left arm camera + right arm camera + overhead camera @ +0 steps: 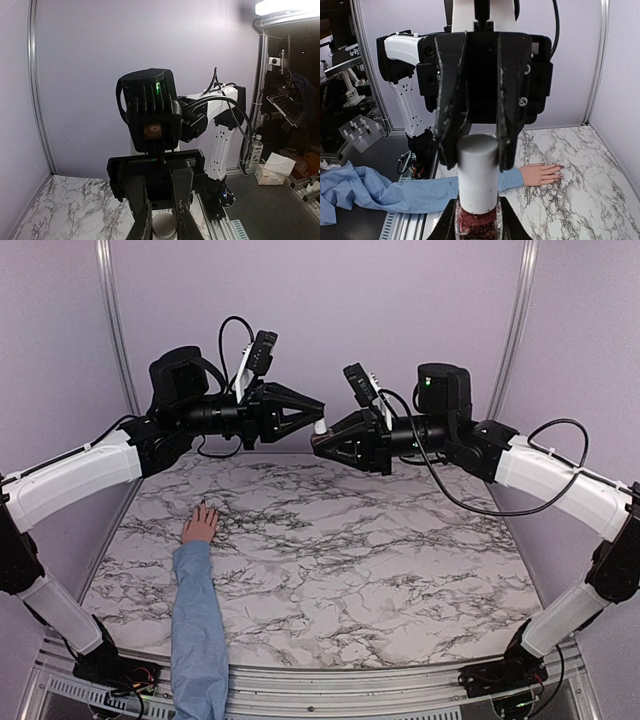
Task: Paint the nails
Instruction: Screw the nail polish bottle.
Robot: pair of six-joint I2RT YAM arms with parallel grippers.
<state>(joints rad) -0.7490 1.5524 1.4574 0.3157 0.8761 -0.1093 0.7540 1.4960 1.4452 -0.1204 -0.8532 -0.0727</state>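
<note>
A light-skinned hand (200, 525) in a light blue sleeve (198, 625) lies flat on the marble table at the left. It also shows in the right wrist view (542, 175), where the nails (559, 172) are tiny and dark at the fingertips. High above the table's middle, my right gripper (318, 444) is shut on a small dark red bottle (477, 227). My left gripper (318, 426) faces it and is shut on the bottle's white cap (477, 170). The cap also shows in the left wrist view (164, 225), between the left fingers.
The marble table (380, 550) is walled by lilac panels at the back and sides. Both arms reach in from the near corners and meet above the table's back middle. Off the table, the left wrist view shows a tissue box (272, 170).
</note>
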